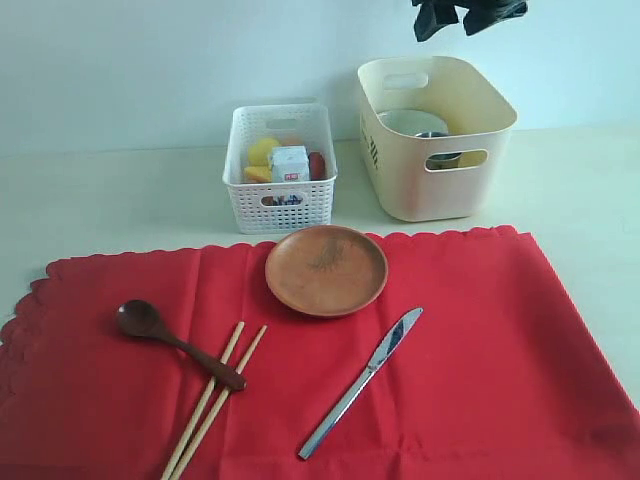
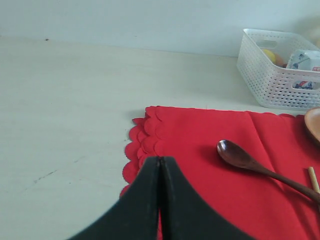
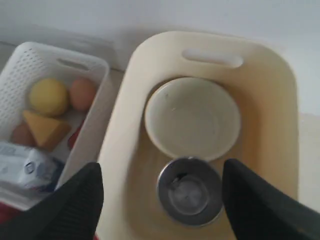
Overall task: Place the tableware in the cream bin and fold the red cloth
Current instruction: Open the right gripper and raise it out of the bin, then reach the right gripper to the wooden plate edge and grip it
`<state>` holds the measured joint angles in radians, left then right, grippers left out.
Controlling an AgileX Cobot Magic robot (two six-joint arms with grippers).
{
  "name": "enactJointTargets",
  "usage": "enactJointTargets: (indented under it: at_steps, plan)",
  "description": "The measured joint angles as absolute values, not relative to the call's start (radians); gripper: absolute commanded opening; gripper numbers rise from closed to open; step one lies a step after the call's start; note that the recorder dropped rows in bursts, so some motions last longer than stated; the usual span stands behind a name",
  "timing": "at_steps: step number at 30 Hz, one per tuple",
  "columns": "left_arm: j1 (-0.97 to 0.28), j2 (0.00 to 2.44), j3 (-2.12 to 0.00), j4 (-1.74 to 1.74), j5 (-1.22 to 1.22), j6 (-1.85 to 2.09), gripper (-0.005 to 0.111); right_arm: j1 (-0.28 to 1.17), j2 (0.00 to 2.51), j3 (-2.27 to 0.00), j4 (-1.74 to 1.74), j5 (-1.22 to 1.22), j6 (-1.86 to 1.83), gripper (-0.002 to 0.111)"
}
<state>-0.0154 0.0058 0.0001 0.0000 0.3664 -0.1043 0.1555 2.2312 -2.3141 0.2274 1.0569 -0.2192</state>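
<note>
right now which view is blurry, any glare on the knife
Right wrist view: blurred, the round steel cup and pale green-white bowl in the cream plastic bin have soft edges. Exterior view: sharp, pale sheen along the silver knife. Left wrist view: crisp on the dark wooden spoon.

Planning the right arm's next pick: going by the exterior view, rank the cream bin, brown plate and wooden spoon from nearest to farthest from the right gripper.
1. cream bin: back right, just below the open right gripper.
2. brown plate: centre, near the far edge of the red cloth.
3. wooden spoon: far left on the cloth.
</note>
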Motion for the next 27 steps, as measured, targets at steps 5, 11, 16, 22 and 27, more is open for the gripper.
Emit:
enactJointTargets:
  at_steps: [5, 11, 16, 22, 27]
  plan:
    - [-0.015, 0.006, 0.000, 0.000, 0.366, -0.104, 0.001, 0.156, 2.214, -2.315, 0.371, 1.212, -0.244, 0.062]
    - [-0.015, 0.006, 0.000, 0.000, 0.366, -0.104, 0.001, 0.206, 2.116, -2.141, 0.483, 1.215, -0.305, 0.062]
    - [-0.015, 0.006, 0.000, 0.000, 0.366, -0.104, 0.001, 0.249, 1.993, -1.832, 0.481, 1.123, -0.377, 0.062]
    - [-0.015, 0.006, 0.000, 0.000, 0.366, -0.104, 0.001, 0.249, 1.883, -1.440, 0.536, 0.878, -0.498, 0.062]
    - [-0.015, 0.006, 0.000, 0.000, 0.366, -0.104, 0.001, 0.249, 1.873, -1.257, 0.750, 0.742, -0.690, 0.062]
